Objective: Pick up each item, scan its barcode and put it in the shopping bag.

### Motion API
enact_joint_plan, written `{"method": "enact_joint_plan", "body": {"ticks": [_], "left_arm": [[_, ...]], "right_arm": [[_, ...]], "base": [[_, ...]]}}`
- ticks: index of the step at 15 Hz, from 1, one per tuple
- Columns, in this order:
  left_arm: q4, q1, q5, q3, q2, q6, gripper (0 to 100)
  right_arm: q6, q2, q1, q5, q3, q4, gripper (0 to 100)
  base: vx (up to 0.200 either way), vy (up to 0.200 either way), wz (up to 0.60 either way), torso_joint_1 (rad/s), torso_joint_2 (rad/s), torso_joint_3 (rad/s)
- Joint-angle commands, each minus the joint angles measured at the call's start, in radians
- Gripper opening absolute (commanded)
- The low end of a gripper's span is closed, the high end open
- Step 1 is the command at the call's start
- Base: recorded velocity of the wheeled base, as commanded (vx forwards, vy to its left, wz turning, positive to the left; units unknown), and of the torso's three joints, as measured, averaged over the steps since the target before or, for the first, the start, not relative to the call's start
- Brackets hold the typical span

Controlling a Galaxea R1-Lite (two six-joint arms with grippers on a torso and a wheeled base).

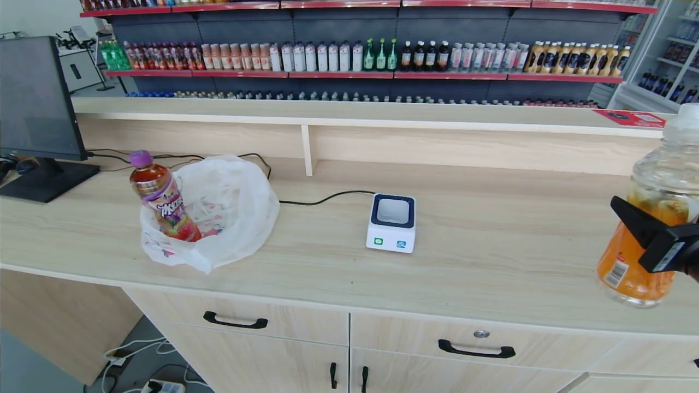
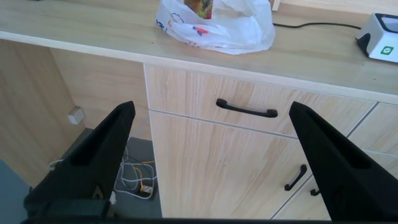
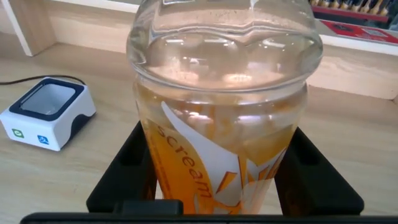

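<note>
**Q.** Which parts were engaged at this moment?

**A.** The right gripper [image 3: 221, 186] had its two black fingers [image 3: 124, 177] clamped on either side of the orange drink bottle [image 1: 650, 218], about mid-height. The bottle was upright at the right end of the wooden counter [image 1: 491, 262]. Whether its base touched the wood could not be told. The left gripper [image 2: 211, 109] hung below the counter edge, in front of the drawers [image 2: 186, 81], with its fingers spread wide and nothing between them.

**Q.** And the stations for the task?

**A.** The white scanner [image 1: 391, 222] sat mid-counter with its window facing up. The white shopping bag [image 1: 235, 218] lay well to its left and already held a red tea bottle with a purple cap [image 1: 162, 197].

**Q.** What was the step in hand, and how was it best done?

**A.** Probably carrying the orange bottle to the scanner. A barcode patch [image 1: 616, 273] showed low on the label, on the side toward the scanner. The bottle would have to be tilted so that the patch faced down over the window — slowly, since the smooth round wall could slip or twist in the grip. The lower part of the label should be kept clear of the fingers.
</note>
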Motion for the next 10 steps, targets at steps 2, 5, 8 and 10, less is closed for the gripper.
{"method": "enact_joint_plan", "body": {"ticks": [2,5,8,10], "left_arm": [[0.0,-0.001,0.0,0.0,0.0,0.0,100],[-0.002,-0.001,0.0,0.0,0.0,0.0,100],[-0.002,0.001,0.0,0.0,0.0,-0.001,100],[-0.002,-0.001,0.0,0.0,0.0,0.0,100]], "right_arm": [[0.005,0.01,-0.008,0.0,-0.009,-0.001,0],[0.005,0.002,-0.009,-0.001,-0.004,-0.002,0],[0.012,-0.007,-0.015,-0.001,-0.004,-0.002,0],[0.011,-0.007,-0.018,-0.001,-0.006,-0.001,0]], "base": [[-0.1,0.0,0.0,0.001,0.01,0.001],[0.0,0.0,0.0,0.0,0.0,0.0],[0.0,0.0,0.0,0.0,0.0,0.0],[0.0,0.0,0.0,0.0,0.0,0.0]]}}
